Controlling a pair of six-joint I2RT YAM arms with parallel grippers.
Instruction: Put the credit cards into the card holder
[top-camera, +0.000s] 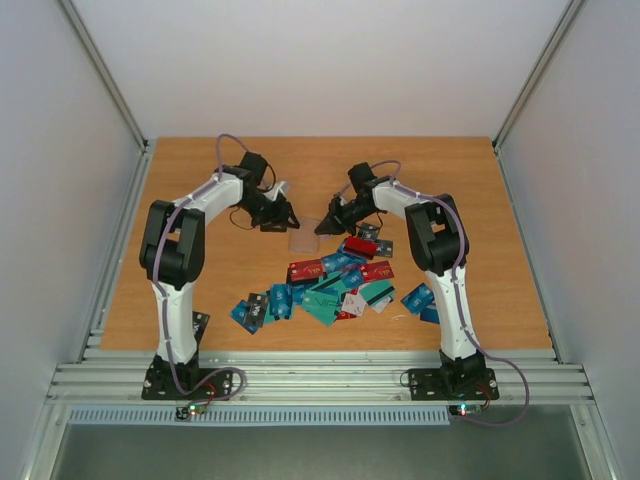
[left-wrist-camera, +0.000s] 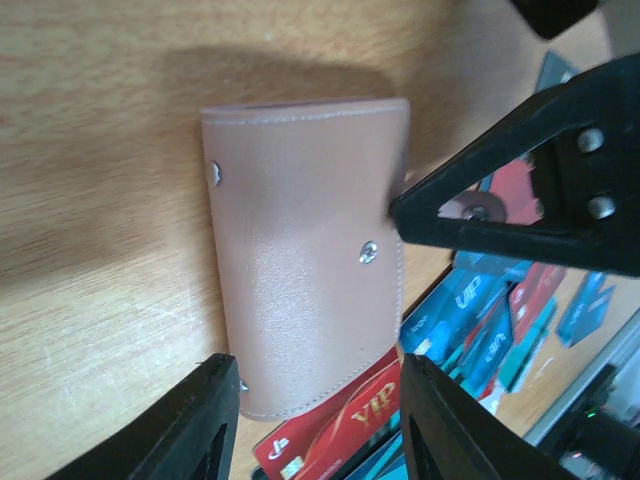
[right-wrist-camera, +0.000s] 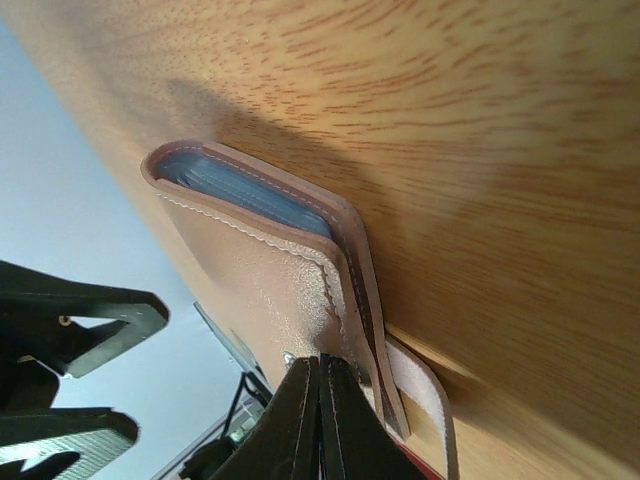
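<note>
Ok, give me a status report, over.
Left gripper open, above the closed card holder. Right gripper shut at its edge. Credit cards lie loose beside it.

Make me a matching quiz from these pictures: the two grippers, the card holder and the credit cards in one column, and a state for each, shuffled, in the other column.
Column one
1. left gripper
2. right gripper
3. card holder
4. credit cards

Column two
A. lying loose in a heap on the table
B. fingers pressed together
C. folded shut, snaps showing
D. fingers apart

Pairs: 1-D, 2-B, 3-C, 4-A
</note>
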